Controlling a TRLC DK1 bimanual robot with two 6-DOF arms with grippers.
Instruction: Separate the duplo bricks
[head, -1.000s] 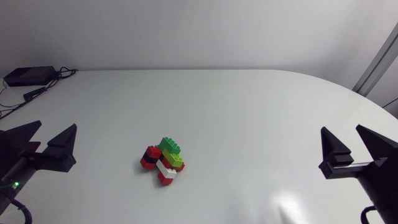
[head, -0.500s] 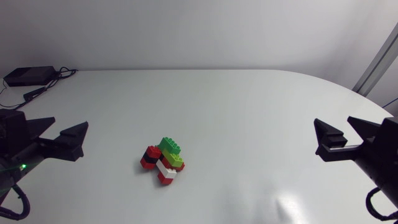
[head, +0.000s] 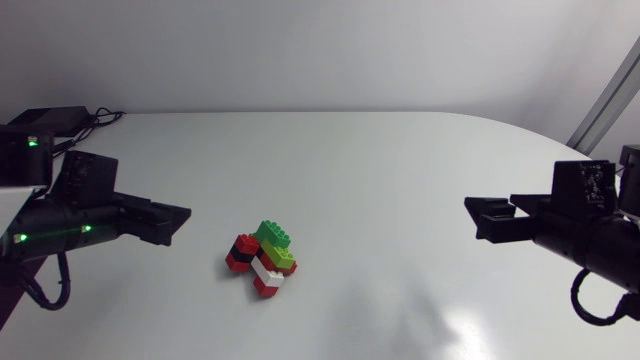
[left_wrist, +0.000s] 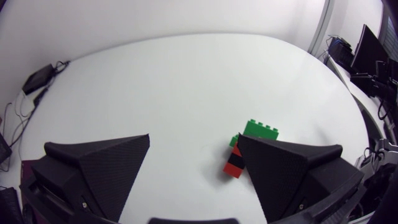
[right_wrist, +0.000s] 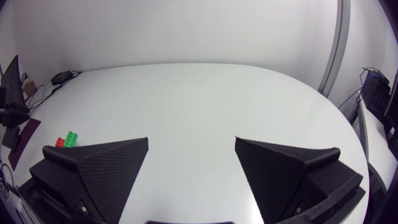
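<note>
Risk: brick stack (head: 261, 262) may skid unsplit if left gripper (left_wrist: 194, 140), spread empty like right gripper (right_wrist: 191, 140), nudges it sideways.

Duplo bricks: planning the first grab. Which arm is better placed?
Left, likely: the left tool sits open close beside the duplo bricks; the right tool is much farther away.

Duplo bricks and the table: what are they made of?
The duplo bricks look like hard, smooth plastic: bright solid colours, moulded studs. The table seems a smooth white laminate or painted top, slightly glossy, with a soft light reflection.
</note>
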